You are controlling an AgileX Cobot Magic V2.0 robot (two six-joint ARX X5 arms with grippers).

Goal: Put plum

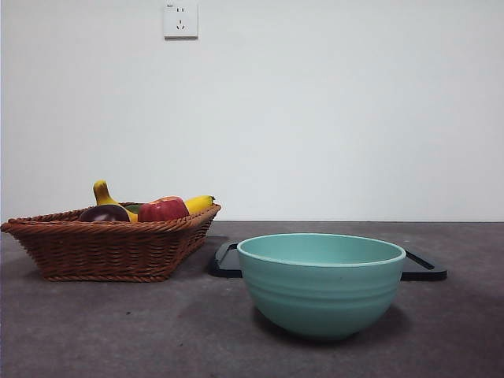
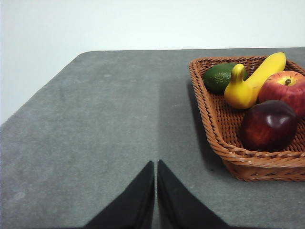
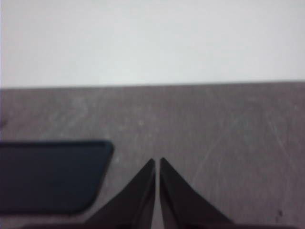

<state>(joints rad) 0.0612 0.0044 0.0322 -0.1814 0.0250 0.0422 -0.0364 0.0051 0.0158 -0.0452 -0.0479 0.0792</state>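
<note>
Table (image 1: 118,331) carries a wicker basket (image 1: 110,248) at left, a teal bowl (image 1: 321,283) near centre and a black tray (image 1: 421,266) behind it. Plum (image 2: 269,125) sits in the basket's near corner, touching the apple (image 2: 286,88) — a banana (image 2: 252,81) and avocado (image 2: 219,76) lie farther in. Risk: the apple looks similar and crowds the plum, so a grasp could take or dislodge the wrong fruit. Left gripper (image 2: 156,164) hovers over bare table beside the basket, jaws closed and empty; right gripper (image 3: 157,162) waits beside the tray, likewise closed.
</note>
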